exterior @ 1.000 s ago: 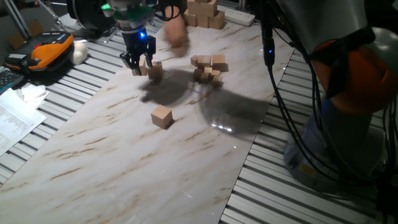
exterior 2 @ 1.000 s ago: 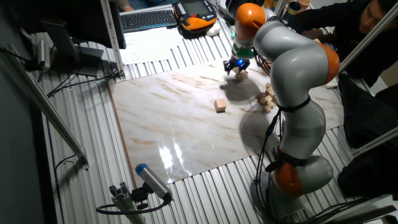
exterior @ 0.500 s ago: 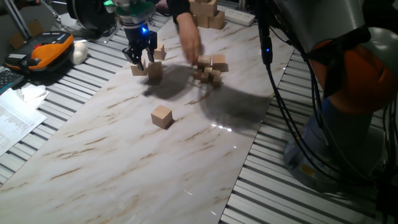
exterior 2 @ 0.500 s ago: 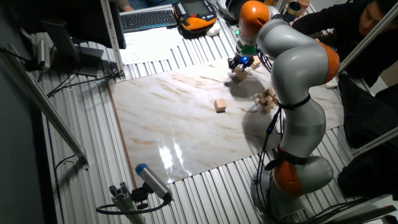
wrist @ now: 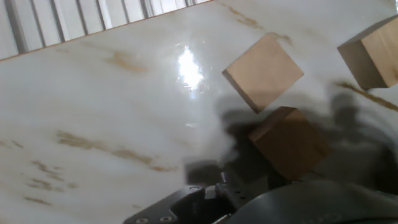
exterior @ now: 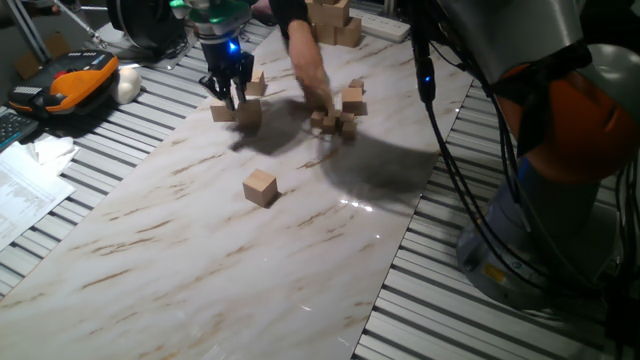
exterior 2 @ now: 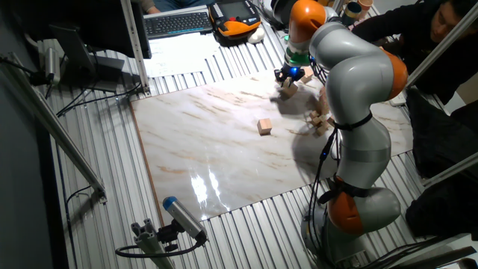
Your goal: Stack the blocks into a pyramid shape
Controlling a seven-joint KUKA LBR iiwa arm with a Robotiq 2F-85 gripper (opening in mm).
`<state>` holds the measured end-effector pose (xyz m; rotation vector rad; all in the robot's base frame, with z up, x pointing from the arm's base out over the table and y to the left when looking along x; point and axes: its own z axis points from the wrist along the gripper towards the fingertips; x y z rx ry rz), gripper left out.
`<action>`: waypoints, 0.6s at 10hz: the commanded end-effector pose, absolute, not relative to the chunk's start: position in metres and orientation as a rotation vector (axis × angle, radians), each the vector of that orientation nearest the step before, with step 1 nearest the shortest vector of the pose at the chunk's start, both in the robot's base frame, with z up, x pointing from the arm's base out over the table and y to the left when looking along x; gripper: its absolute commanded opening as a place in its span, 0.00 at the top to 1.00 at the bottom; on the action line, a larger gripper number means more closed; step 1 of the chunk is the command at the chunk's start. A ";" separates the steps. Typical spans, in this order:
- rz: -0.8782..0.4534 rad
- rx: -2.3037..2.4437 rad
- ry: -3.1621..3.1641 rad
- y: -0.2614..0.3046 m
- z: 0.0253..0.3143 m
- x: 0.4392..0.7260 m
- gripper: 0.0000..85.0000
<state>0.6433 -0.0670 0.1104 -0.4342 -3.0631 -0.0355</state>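
Right now, going view by view:

One fixed view: the black two-finger gripper (exterior: pixel 228 92) hangs over the far end of the white marble table top (exterior: pixel 200 250). Three plain light-tan wooden cubes sit under it: one at its left (exterior: pixel 222 112), one below it (exterior: pixel 249 114), one behind it (exterior: pixel 256 86). Another such cube (exterior: pixel 261 187) sits alone, nearer the middle. A person's hand (exterior: pixel 318 92) reaches into a small heap of tan blocks (exterior: pixel 342 112). A pile of bigger pale wooden blocks (exterior: pixel 330 22) sits at the far edge.

The other fixed view: the grey and orange robot arm (exterior 2: pixel 351 75) bends over the table. The gripper (exterior 2: pixel 287 75) is above one cube (exterior 2: pixel 288 88). The lone cube (exterior 2: pixel 264 126) is well apart from it.

Hand view: three cubes lie flat on the marble: one in the light (wrist: pixel 263 71), one in shadow just beside it (wrist: pixel 289 143), one at the right edge (wrist: pixel 371 53).

Gripper: nothing seems held; I cannot tell if the fingers are spread or closed.

Done: nothing is stacked that I can see.

Left: I think the whole pyramid: gather six cubes, make a bottom row, then build up.
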 end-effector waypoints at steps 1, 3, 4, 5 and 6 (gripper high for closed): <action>-0.049 -0.511 -3.054 -0.068 0.110 0.643 0.40; -0.031 -0.508 -3.088 -0.068 0.110 0.643 0.40; -0.042 -0.416 -3.103 -0.068 0.110 0.643 0.40; -0.048 -0.395 -3.110 -0.079 0.109 0.651 0.40; -0.015 -0.421 -3.104 -0.090 0.109 0.659 0.40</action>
